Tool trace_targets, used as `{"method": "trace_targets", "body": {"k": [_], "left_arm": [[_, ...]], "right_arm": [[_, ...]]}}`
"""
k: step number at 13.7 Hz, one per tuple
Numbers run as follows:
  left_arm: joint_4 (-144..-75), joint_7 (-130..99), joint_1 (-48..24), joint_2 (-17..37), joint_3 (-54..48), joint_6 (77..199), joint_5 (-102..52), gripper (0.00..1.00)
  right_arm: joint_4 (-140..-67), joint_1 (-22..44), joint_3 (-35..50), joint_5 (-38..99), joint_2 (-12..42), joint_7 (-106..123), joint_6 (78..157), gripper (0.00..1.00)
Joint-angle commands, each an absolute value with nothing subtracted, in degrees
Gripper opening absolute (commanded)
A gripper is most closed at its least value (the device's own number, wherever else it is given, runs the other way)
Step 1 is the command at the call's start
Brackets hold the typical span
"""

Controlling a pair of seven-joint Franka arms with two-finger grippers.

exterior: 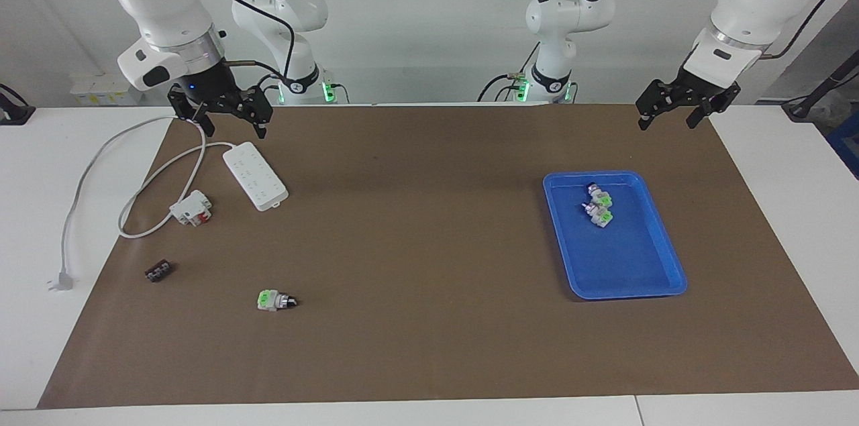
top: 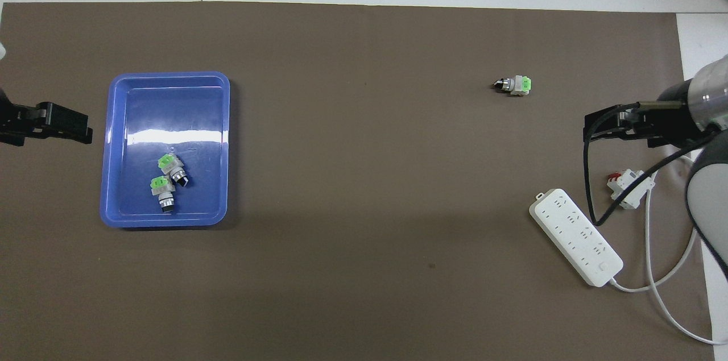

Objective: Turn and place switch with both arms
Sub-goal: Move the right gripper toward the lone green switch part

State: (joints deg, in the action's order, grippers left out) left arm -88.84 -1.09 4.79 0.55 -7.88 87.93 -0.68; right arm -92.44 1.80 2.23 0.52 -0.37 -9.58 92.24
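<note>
The switch (exterior: 276, 300) lies on its side on the brown tabletop (exterior: 429, 318), toward my right arm's end, farther from me than the power strip (exterior: 256, 176) and well apart from both claws. It looks small, light and stiff, with a smooth plastic body. I think it can slip or roll, so I would hold the blocky pale body, not the round black knob. My right claw (exterior: 229, 124) hangs wide over the bare tabletop. My left claw (exterior: 668, 119) hangs wide near the blue tray (exterior: 631, 282), which has two switches inside.
</note>
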Motion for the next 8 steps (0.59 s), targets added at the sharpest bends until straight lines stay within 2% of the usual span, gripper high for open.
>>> {"method": "trace_targets", "body": {"k": [1,8], "left_arm": [[-90.5,-0.7,4.0,-0.7,-8.1,89.4,0.4,1.00],[-91.7,-0.7,2.7,-1.0,-8.3,90.1,0.3,1.00]], "right_arm": [[-93.9,1.1,2.5,0.4,-1.6,-9.8,92.8,1.00],[-94.7,1.9,2.6,0.1,-1.3,-9.0,96.1,1.00]]}}
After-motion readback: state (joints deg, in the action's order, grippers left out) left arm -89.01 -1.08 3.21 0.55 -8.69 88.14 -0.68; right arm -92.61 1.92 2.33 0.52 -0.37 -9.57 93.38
